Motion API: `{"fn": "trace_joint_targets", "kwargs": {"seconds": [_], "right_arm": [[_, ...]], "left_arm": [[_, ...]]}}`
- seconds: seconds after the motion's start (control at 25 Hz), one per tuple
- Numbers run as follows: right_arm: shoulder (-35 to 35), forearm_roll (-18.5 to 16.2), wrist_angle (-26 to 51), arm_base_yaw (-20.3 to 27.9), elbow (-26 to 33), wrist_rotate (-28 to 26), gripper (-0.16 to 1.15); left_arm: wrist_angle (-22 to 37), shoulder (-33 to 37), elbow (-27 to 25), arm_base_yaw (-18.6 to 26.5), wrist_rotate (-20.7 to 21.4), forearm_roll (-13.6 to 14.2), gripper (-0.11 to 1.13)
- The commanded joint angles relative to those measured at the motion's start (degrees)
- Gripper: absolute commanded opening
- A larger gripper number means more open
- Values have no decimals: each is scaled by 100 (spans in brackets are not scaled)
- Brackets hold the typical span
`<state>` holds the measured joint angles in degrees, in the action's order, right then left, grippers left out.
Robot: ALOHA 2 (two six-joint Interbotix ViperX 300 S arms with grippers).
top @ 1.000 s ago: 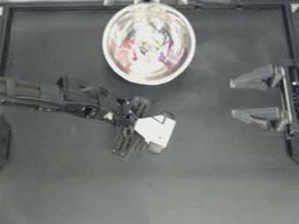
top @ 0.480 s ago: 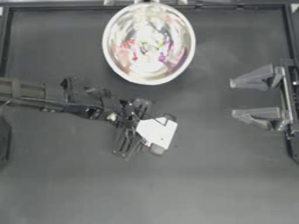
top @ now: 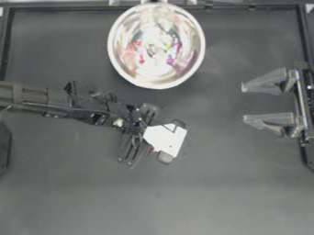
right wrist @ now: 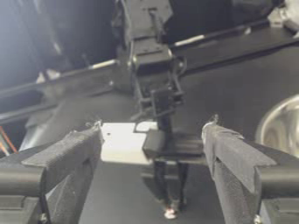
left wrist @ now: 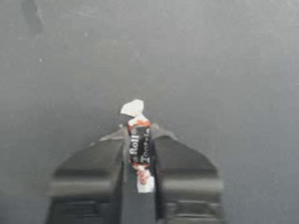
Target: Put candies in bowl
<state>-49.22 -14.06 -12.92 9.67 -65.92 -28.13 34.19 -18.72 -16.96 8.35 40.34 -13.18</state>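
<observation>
Left wrist view: a white candy [left wrist: 139, 148] is clamped in the left gripper [left wrist: 139, 144] jaws above the desk [top: 215, 193]; top view: right gripper [top: 265, 103] jaws are spread, parked right.

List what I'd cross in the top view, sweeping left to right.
Left gripper shut on a candy → bowl, at the far edge → right gripper, fingers open at the right side.

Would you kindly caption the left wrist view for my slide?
Left tool shut on a twist-wrapped candy above the dark table.
</observation>
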Motion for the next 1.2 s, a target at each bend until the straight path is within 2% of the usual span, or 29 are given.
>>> {"fn": "trace_joint_targets", "kwargs": {"seconds": [0.04,0.28,0.56,0.92,1.2], "right_arm": [[53,9,-35,9,62,9,98],[44,18,-44,0,62,9,98],[53,9,-35,0,62,9,98],[53,9,-158,0,-18,9,98],[53,9,-264,0,-70,9,98]], "left_arm": [[9,193,185,18,299,-18,33],[26,404,237,18,272,-26,33],[-9,1107,123,202,255,-26,33],[-861,2004,-237,844,299,-9,33],[-1459,1995,-246,1661,299,9,33]]}}
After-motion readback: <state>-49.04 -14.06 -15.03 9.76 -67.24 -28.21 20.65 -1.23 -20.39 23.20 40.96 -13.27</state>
